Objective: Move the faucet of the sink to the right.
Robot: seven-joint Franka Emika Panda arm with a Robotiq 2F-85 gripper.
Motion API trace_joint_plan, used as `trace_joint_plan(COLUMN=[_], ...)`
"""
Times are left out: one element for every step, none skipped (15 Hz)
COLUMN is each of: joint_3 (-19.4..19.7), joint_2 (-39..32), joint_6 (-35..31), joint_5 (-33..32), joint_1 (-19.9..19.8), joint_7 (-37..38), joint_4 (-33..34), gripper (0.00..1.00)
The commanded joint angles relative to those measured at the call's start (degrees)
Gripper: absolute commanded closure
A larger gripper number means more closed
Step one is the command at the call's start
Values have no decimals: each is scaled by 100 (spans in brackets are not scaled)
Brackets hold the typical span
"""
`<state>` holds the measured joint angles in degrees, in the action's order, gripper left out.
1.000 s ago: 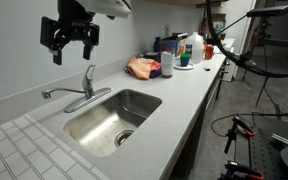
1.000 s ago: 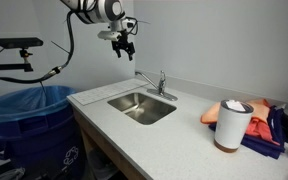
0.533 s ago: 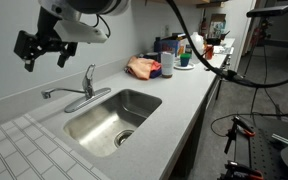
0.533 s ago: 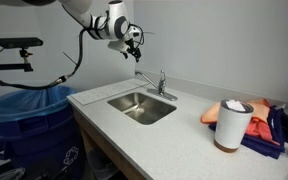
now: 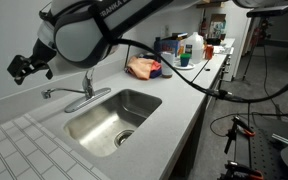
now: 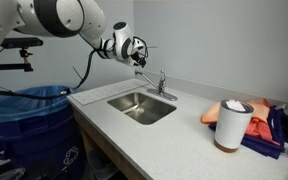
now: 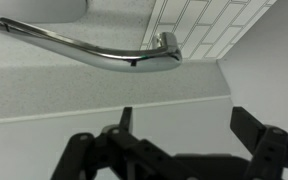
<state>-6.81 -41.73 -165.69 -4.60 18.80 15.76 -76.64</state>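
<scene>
Claw [image 7: 184, 125] first: in the wrist view its two black fingers [image 7: 124, 118] are spread wide with nothing between them. It hangs in the air near the tip of the faucet [image 7: 104, 52] and isn't touching it.

In an exterior view the claw [image 5: 22, 68] sits up by the wall, above the spout end. The faucet [image 5: 80, 92] is polished chrome with a long thin rounded spout, an upright lever and a flat base. It's mounted at the back rim of the sink [image 5: 134, 105]. The spout is swung along the wall, and its tip is out over the speckled grey counter [image 5: 184, 90] rather than the basin.

The sink is brushed stainless steel, rectangular with rounded corners and a round drain. We can also see white rectangular tile [image 5: 14, 150] next to it.

There's white lettering on the robot arm [image 5: 119, 8], and it reads FRANKA. The blue bin [image 6: 29, 115] has white markings that are too small for us to read.
</scene>
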Motion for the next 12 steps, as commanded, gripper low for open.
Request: trace_joint_plan(joint_3=[256, 308, 289, 333, 356, 382, 390, 419, 456, 547, 718, 884], joint_2=[-773, -917, -1062, -1175, -1282, -1383, -1494, -1597, -1685, -1741, -1757, -1789], joint_6=[-410, -462, -480, -452, -433, -407, -412, -378, -339, -198, 39, 244], joint_5=[98, 105, -73, -78, -76, -71, -60, -58, -59, -59, -79, -97], joint_1=[269, 321, 314, 355, 381, 409, 423, 441, 467, 506, 581, 641], joint_7=[-91, -88, 55, 59, 55, 61, 57, 53, 62, 120, 222, 310], joint_4=[914, 1068, 1230, 1362, 1488, 1609, 1740, 1893, 2018, 2126, 2190, 2274], gripper=[0, 0, 0, 0, 0, 0, 0, 0, 0, 0, 0, 0])
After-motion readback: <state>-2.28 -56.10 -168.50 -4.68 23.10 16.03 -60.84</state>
